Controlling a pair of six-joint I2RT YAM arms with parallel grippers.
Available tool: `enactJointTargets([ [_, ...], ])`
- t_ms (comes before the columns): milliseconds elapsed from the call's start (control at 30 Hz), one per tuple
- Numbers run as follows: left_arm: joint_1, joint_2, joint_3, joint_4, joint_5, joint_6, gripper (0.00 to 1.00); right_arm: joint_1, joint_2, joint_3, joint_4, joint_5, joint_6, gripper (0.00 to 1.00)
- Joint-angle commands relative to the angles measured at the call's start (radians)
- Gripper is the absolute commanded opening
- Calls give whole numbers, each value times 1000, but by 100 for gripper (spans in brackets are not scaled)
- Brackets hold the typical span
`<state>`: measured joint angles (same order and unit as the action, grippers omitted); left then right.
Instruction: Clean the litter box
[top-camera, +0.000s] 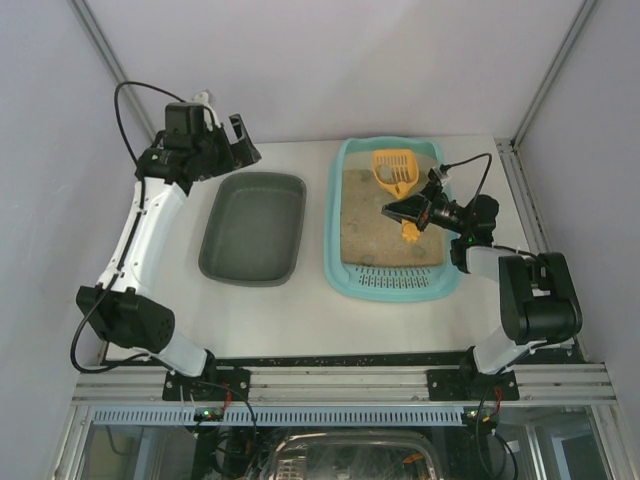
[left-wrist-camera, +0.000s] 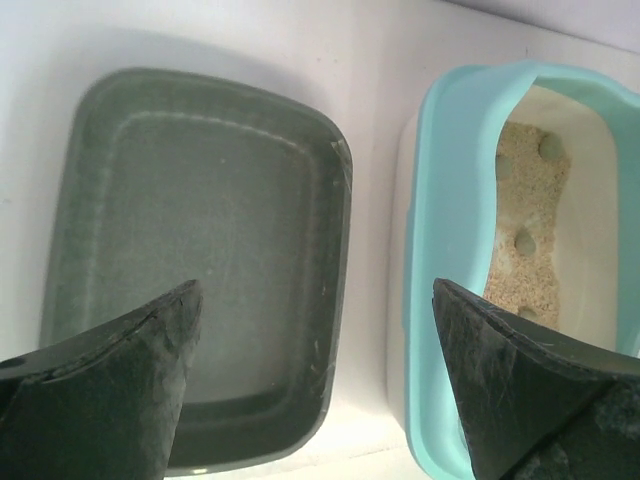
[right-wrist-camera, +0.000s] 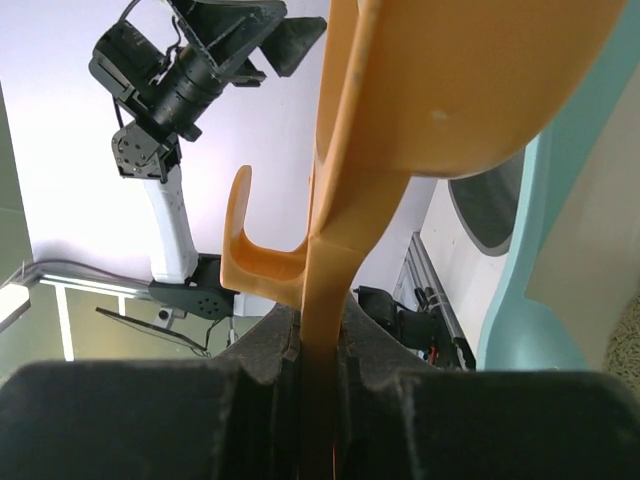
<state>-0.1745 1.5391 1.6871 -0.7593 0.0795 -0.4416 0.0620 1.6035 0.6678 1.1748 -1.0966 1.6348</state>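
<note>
Nearest, on the robot's side of the right pincer (top-camera: 408, 222), is the slotted grate of the litter box (top-camera: 336, 230), a light-turquoise, round-cornered tray with beige sandy litter directly beneath that pincer. The pincer is clamped on the handle of an orange scoop (top-camera: 395, 172), whose head reaches beyond it. Farther left, the left pincer (top-camera: 238, 140) hangs with fingers wide apart past a dark grey-green tray (top-camera: 252, 228).

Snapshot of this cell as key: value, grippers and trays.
left gripper: open, empty, raised near far end of grey tray
right gripper: shut on handle of orange scoop
orange scoop: head over litter, contact unclear
litter box: beige litter, grate at near end
grey tray: looks empty, left of litter box, not touching
</note>
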Motion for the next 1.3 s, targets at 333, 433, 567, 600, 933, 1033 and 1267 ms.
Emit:
enactJointTargets([
  [333, 172, -28, 185, -123, -2, 307, 98, 277, -127, 457, -1217, 110, -824, 0],
  [433, 282, -19, 187, -162, 102, 315, 97, 343, -92, 508, -1266, 145, -813, 0],
  [567, 379, -37, 141, -160, 89, 328, 96, 468, -2, 731, -1592, 261, -1019, 0],
  [600, 398, -45, 123, -155, 93, 331, 96, 503, 30, 783, -1677, 304, -1067, 0],
  [933, 428, -198, -156, -42, 41, 352, 96, 820, 402, 1344, -2247, 958, -1349, 0],
  [1033, 430, -222, -213, -23, 28, 343, 96, 896, 527, 1535, -2383, 1161, -1404, 0],
  [1267, 428, -259, -256, 6, -25, 322, 96, 1018, 577, 1522, -2423, 1519, -1426, 0],
])
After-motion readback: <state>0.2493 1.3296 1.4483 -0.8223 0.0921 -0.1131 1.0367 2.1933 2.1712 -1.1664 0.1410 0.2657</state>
